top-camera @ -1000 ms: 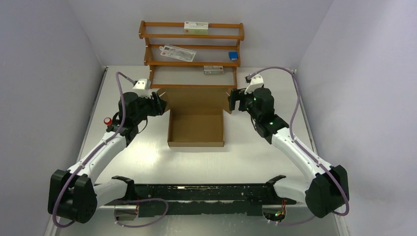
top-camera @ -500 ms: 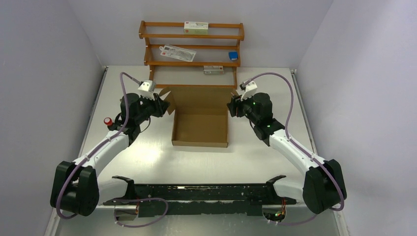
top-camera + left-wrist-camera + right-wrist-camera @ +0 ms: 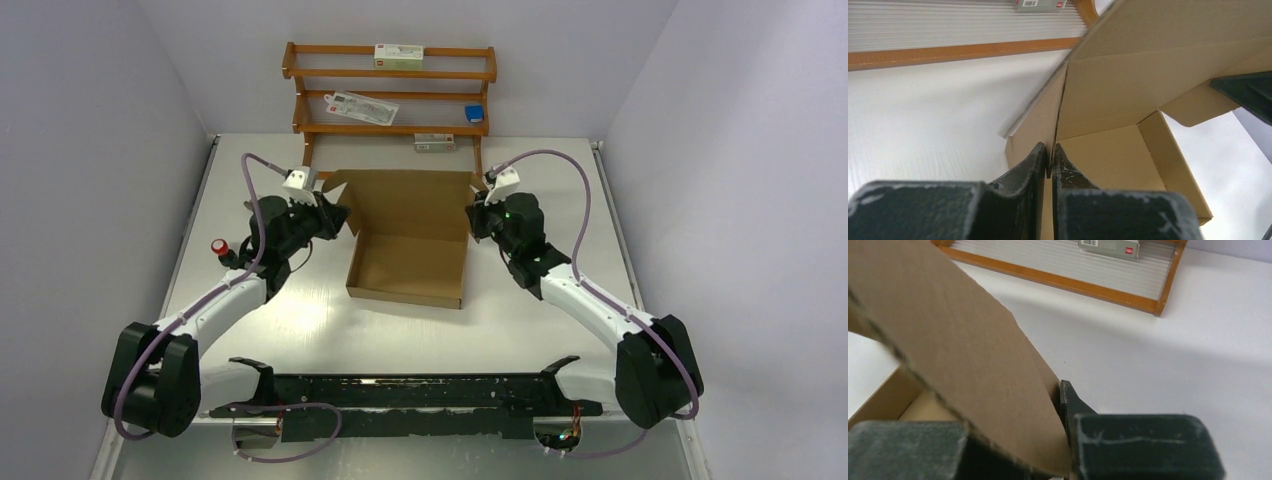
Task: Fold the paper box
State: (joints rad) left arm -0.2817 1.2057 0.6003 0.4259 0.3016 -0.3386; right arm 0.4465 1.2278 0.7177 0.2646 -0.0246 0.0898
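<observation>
Since a second ago the paper box [image 3: 405, 262] has slid a little right, and its rear lid panel stands taller. Brown, corrugated, shallow and rectangular, it sits mid-desk [image 3: 400, 330] toward the far edge. The lid's left side flap is pinched in the left gripper [image 3: 1049, 152], fingers nearly together. A flap hides one finger of the right gripper [image 3: 473, 217], which is closing on the lid's right side flap.

Wooden rack [image 3: 390, 110] close behind paper box [image 3: 405, 262]; table [image 3: 400, 330] open in front; red-capped item [image 3: 218, 245] near left arm [image 3: 215, 300].
</observation>
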